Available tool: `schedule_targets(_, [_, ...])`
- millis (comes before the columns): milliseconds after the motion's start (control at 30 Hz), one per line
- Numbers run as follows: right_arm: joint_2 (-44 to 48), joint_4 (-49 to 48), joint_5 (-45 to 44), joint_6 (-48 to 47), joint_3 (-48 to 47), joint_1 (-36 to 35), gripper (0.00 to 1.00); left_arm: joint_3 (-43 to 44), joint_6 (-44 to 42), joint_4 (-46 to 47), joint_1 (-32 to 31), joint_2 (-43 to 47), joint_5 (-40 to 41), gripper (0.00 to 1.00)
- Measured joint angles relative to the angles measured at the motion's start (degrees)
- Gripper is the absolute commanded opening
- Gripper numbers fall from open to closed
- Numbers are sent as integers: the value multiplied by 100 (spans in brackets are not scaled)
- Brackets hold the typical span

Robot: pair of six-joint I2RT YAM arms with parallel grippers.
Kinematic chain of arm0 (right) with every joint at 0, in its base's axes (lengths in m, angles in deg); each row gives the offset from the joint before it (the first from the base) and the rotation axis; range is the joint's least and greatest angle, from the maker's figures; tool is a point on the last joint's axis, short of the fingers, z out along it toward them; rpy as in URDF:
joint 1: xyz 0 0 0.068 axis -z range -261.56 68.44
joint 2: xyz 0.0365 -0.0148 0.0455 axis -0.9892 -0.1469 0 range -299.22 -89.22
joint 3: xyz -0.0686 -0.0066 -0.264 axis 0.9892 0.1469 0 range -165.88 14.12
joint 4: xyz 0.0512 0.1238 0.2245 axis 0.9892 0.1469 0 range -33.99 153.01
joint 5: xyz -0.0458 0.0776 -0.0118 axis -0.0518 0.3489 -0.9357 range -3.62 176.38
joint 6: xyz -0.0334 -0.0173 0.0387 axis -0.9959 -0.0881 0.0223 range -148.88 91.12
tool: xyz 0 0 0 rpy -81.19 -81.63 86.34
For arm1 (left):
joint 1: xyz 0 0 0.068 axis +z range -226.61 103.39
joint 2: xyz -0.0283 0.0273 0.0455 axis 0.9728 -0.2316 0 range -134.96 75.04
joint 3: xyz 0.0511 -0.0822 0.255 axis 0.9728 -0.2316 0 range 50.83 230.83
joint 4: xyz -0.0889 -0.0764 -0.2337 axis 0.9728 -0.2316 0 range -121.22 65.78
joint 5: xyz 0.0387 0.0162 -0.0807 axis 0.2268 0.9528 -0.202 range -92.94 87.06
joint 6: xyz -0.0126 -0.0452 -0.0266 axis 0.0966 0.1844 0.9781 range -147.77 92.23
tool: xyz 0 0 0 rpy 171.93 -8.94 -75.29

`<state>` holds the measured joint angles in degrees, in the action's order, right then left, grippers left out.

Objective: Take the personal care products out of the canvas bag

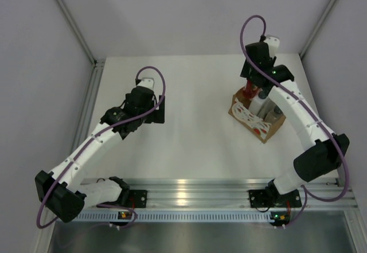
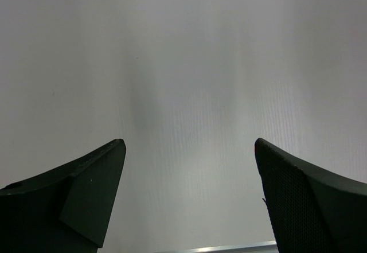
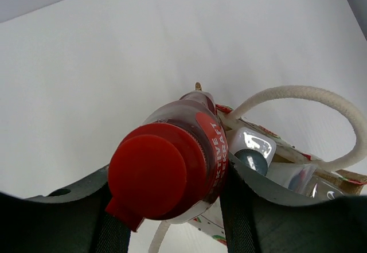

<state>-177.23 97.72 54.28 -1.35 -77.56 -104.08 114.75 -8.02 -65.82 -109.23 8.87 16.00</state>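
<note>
Red bottle (image 3: 172, 172) sits closest in the right wrist view, pinched just below its cap by the right gripper (image 3: 169, 213), whose jaws press its sides. It is being lifted out of the far end of the canvas bag (image 1: 255, 120), on the right of the table (image 1: 189, 92). A straight upward lift should clear the handle (image 3: 304, 90) and the other bottles (image 3: 252, 158) beside it. Bare table shows left of the bag, where the left gripper (image 2: 189, 198) hangs spread wide and empty.
</note>
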Motion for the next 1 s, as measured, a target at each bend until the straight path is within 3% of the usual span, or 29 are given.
schedule_targets(667, [-227,612,1303,-575,-1644,-221,0,0,0,0,0,2,46,98])
schedule_targets(1000, [-841,-37,1764,-850,-1099,-903,0,0,2,0,0,57,181,98])
